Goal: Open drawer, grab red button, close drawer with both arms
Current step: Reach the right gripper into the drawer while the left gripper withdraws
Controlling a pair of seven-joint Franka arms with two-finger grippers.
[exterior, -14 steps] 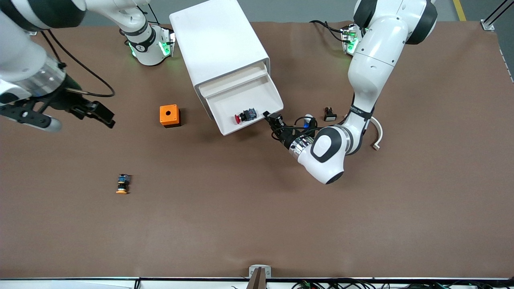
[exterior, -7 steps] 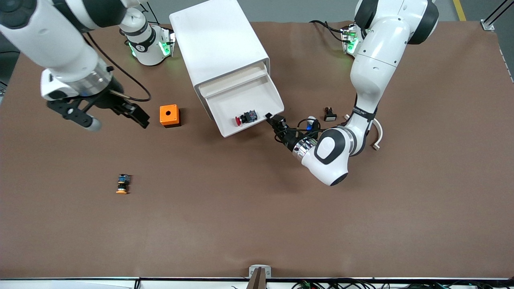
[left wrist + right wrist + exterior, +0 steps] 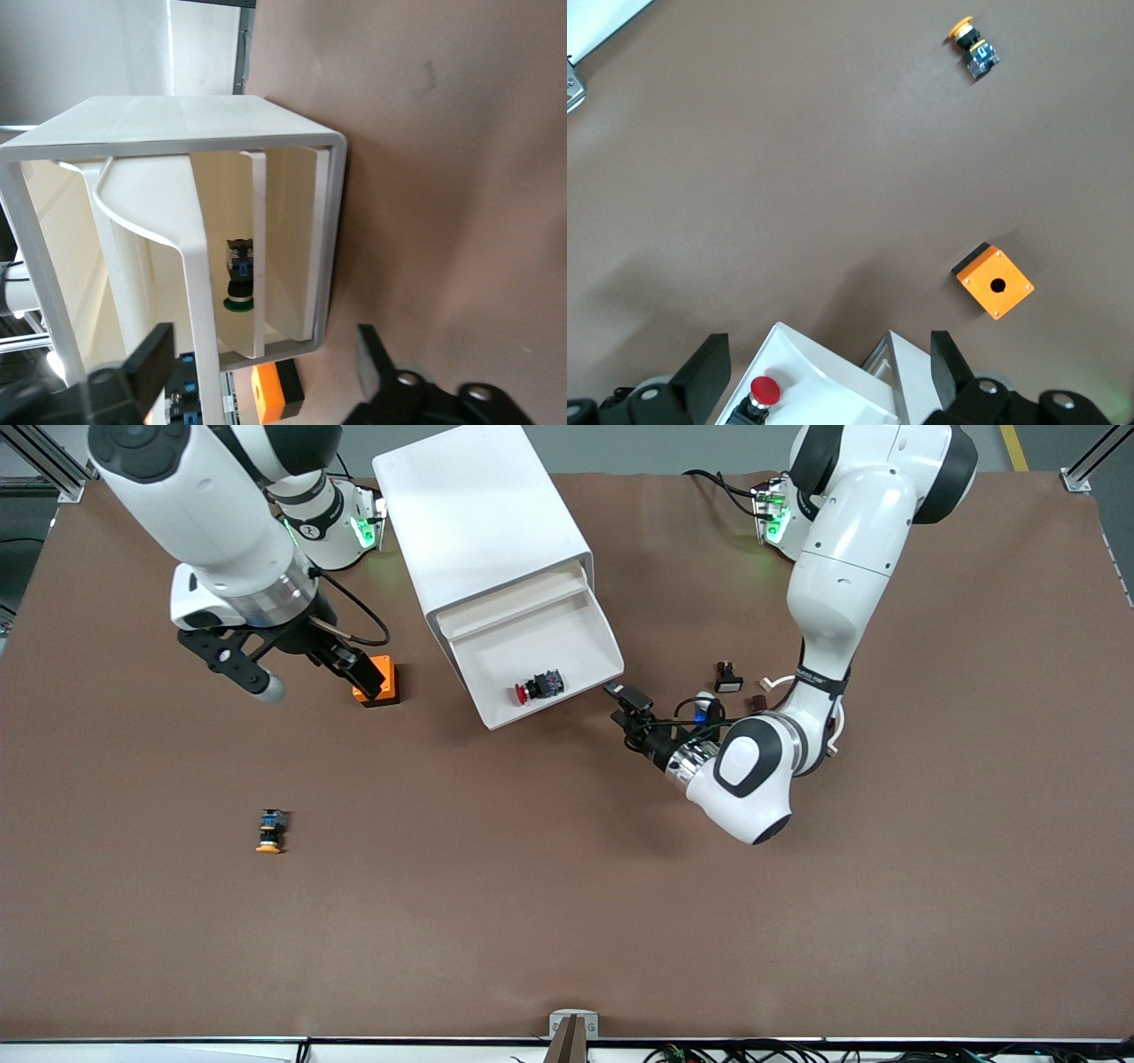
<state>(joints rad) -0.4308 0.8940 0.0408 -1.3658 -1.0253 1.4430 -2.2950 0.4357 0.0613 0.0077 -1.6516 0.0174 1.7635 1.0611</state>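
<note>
— What do I have on the brown worktop?

— The tall white cabinet; its top white tray drawer is pulled out. The small red-capped push button lies inside it.

— And the pincers?

— I see the left pincer wide, holding nothing, just beside the drawer's corner. The right pincer is wide too, over the orange box with a hole.
</note>
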